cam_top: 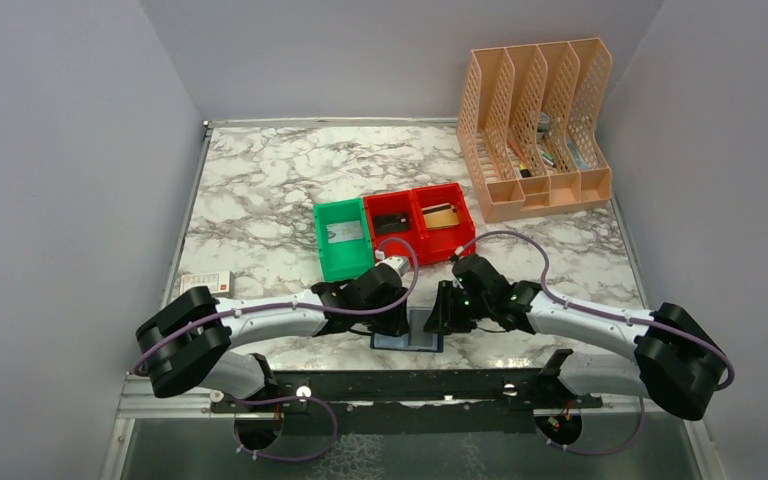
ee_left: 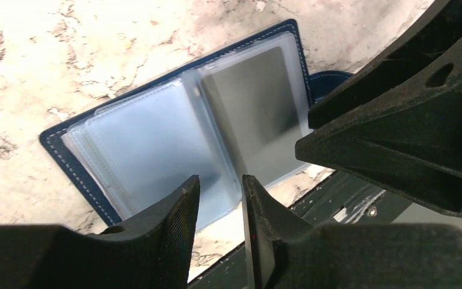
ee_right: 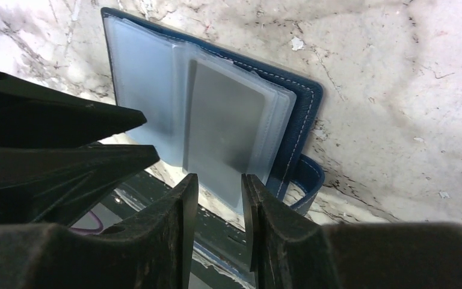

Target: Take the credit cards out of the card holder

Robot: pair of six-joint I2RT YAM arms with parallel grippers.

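Observation:
The navy-blue card holder (cam_top: 407,341) lies open at the table's near edge, its clear plastic sleeves fanned out. It fills the left wrist view (ee_left: 156,138) and the right wrist view (ee_right: 150,78). A grey card (ee_left: 252,114) sits in a raised sleeve, also seen in the right wrist view (ee_right: 222,120). My left gripper (cam_top: 392,322) hovers at the holder's left side, its jaws (ee_left: 219,180) a narrow gap apart and empty. My right gripper (cam_top: 442,312) hovers at the right side, its jaws (ee_right: 219,179) a narrow gap apart just below the sleeve's edge, with nothing between them.
A green bin (cam_top: 343,240) and two joined red bins (cam_top: 422,222) stand just behind the grippers, each with a card inside. A peach file organiser (cam_top: 535,125) is at the back right. A small white box (cam_top: 206,283) lies by the left arm. The black table rail (cam_top: 410,385) runs just in front of the holder.

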